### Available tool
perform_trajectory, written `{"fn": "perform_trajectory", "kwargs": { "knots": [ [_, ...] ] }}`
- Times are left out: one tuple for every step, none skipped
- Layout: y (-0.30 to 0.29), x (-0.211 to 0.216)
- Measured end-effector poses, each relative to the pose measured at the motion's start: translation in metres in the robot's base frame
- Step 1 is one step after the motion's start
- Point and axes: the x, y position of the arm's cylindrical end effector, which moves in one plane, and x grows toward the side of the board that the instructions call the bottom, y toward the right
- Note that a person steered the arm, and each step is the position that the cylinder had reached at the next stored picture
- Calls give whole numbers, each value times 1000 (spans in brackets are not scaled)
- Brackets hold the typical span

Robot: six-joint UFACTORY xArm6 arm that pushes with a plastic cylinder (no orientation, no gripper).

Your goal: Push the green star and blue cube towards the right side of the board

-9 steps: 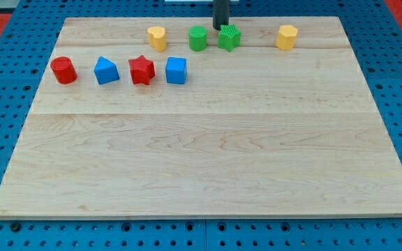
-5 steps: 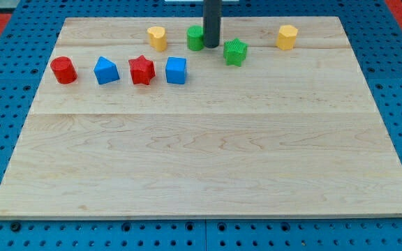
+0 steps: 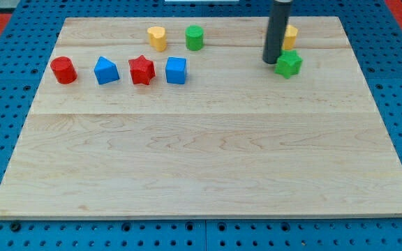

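Observation:
The green star (image 3: 288, 64) lies on the board's upper right part. My tip (image 3: 271, 61) touches its left side, and the rod rises from there to the view's top. The blue cube (image 3: 176, 70) sits left of centre, at the right end of a row of blocks, far to the left of my tip.
A red star (image 3: 142, 70), a blue block (image 3: 106, 70) and a red cylinder (image 3: 64, 70) line up left of the blue cube. A yellow block (image 3: 158, 37) and a green cylinder (image 3: 195, 37) sit near the top edge. Another yellow block (image 3: 290, 35) is partly hidden behind the rod.
My tip has swept from the top middle to the right, and the green star has slid right and slightly down with it. The green cylinder has shifted slightly left; the other blocks have not moved.

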Motion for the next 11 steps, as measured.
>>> {"fn": "perform_trajectory", "kwargs": {
  "knots": [
    [-29,11],
    [-105,-5],
    [-192,-13],
    [-195,6],
    [-131,32],
    [-175,37],
    [-211,39],
    [-182,86],
    [-130,99],
    [-108,88],
    [-183,77]
  ]
}}
